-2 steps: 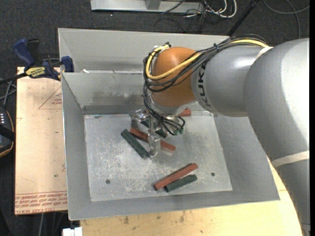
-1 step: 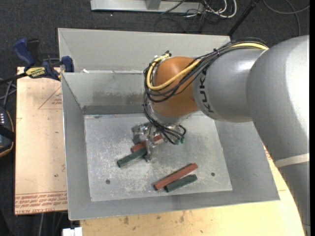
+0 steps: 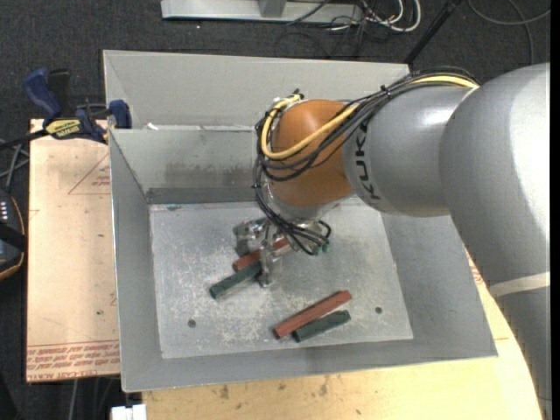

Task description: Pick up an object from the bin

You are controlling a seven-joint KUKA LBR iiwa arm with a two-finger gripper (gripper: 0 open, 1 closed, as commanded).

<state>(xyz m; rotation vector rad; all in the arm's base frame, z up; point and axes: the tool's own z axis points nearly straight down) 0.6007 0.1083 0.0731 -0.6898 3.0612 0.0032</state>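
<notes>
Centrally, hand of KUKA-marked arm hangs over green stick.

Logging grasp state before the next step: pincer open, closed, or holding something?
Pincer: cannot be told. It is down at a dark green stick and a red stick near the middle of the bin.

Dark green bar lying flat, slanted, mid-floor, touching a red bar
</notes>
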